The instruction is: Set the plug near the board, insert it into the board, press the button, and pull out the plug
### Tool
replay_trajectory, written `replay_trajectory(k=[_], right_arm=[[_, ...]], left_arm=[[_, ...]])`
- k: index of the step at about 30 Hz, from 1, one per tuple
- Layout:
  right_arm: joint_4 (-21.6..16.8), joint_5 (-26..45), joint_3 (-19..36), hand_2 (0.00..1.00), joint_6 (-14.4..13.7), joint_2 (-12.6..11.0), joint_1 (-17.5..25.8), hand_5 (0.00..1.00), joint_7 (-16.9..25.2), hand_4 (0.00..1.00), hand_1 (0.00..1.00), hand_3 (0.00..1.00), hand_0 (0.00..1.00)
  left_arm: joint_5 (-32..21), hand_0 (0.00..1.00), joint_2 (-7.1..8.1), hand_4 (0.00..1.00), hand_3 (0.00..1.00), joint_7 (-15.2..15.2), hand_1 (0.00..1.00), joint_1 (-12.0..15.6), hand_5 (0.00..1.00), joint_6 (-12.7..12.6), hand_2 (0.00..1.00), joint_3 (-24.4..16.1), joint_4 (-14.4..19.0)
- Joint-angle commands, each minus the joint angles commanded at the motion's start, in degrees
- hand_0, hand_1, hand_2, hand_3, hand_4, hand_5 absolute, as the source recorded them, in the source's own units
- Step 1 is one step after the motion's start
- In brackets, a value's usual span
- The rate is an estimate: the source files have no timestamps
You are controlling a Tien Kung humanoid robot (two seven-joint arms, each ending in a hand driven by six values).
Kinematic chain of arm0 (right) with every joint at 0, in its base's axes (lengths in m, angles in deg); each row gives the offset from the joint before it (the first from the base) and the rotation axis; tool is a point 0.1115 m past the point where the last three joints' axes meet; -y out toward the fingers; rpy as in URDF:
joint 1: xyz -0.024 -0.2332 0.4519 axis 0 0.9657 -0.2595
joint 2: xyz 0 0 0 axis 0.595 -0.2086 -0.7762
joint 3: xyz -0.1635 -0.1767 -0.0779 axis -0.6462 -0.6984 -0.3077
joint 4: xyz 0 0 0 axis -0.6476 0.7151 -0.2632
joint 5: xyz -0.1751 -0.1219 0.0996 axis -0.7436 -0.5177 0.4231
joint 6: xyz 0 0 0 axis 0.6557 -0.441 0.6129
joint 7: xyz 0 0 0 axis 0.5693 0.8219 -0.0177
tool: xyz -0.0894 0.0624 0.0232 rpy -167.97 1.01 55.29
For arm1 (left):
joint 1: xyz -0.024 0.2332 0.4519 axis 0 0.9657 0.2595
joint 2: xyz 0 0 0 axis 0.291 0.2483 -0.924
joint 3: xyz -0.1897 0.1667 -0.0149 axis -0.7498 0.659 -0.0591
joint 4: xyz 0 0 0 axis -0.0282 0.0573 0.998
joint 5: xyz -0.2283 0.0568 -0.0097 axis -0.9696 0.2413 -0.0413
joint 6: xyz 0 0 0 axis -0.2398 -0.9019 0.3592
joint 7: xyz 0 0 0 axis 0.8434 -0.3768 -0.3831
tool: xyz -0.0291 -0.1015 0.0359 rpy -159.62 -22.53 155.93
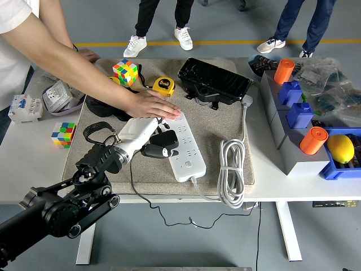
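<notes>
A white power strip (185,148) lies on the beige mat (214,130), its coiled white cable (232,169) to the right. My left hand (159,142), white with black fingers, is curled around a black plug (163,139) at the strip's left edge; the plug's thin black cord trails down off the table's front. A person's hand (153,105) presses flat on the strip's far end, just above my hand. My right arm is out of sight.
Behind the strip sit a yellow tape measure (164,85), a Rubik's cube (125,71) and a black box (214,82). Another cube (63,134) lies left of the mat. Grey and blue bins (293,113) with orange cylinders and a lemon (340,148) stand right.
</notes>
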Motion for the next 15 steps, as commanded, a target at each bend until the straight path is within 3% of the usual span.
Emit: replay_trajectory(k=[3, 4, 9, 10, 15], right_arm=[[0.0, -0.2, 0.1, 0.543, -0.1, 0.0, 0.1, 0.241, 0.1, 0.801, 0.589, 0.545, 0.602], [0.0, -0.2, 0.1, 0.543, -0.2, 0.0, 0.1, 0.238, 0.2, 0.802, 0.589, 0.545, 0.601], [0.0, -0.2, 0.0, 0.543, -0.2, 0.0, 0.1, 0.238, 0.2, 0.802, 0.589, 0.545, 0.601], [0.0, -0.2, 0.0, 0.542, -0.2, 0.0, 0.1, 0.237, 0.2, 0.799, 0.588, 0.544, 0.601], [0.0, -0.1, -0.2, 0.542, -0.3, 0.0, 0.0, 0.237, 0.3, 0.799, 0.588, 0.544, 0.601]], left_arm=[[-0.1, 0.395, -0.08, 0.988, 0.598, 0.2, 0.525, -0.2, 0.503, -0.4, 0.531, 0.2, -0.4], [-0.1, 0.344, -0.12, 0.881, 0.546, 0.3, 0.469, -0.3, 0.423, -0.6, 0.472, 0.3, -0.5], [0.1, 0.344, -0.30, 0.881, 0.546, 0.7, 0.469, -0.4, 0.423, -1.4, 0.472, 0.7, -1.2], [0.3, 0.297, -0.34, 0.816, 0.534, 0.8, 0.433, -0.5, 0.330, -1.6, 0.452, 0.7, -1.3], [2.0, 0.297, -0.46, 0.816, 0.534, 1.0, 0.433, -0.7, 0.330, -1.8, 0.452, 1.0, -1.9]])
